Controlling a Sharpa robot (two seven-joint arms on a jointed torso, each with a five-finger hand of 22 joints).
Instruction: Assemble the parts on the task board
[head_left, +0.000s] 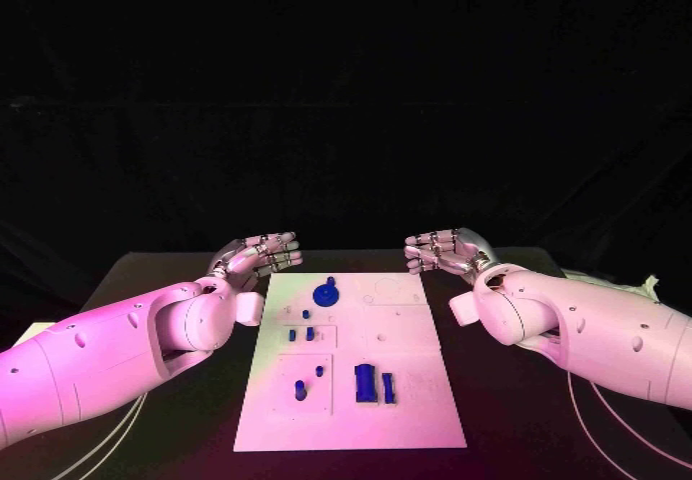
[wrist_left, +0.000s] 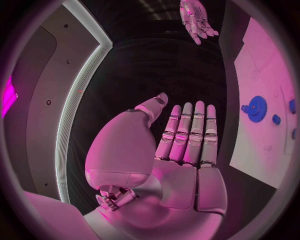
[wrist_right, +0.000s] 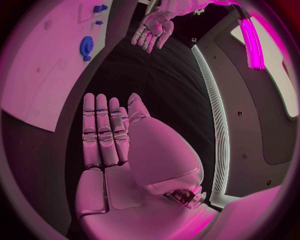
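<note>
The white task board (head_left: 404, 400) lies in the middle of the black table. A blue gear (head_left: 329, 294) stands near its far end and shows again as the gear (wrist_left: 256, 107) and the gear (wrist_right: 87, 46). Small blue pegs (head_left: 300, 334) sit mid-board, and two tall blue blocks (head_left: 374, 384) stand near the front. My left hand (head_left: 260, 256) hovers off the board's far left corner, palm toward me, fingers straight, holding nothing. My right hand (head_left: 444, 250) mirrors it off the far right corner, likewise holding nothing. Each wrist view shows its own hand flat: left hand (wrist_left: 181, 150), right hand (wrist_right: 119, 145).
Black table surface (head_left: 159, 275) surrounds the board on both sides. White cables (head_left: 584, 415) run along the table under my right arm.
</note>
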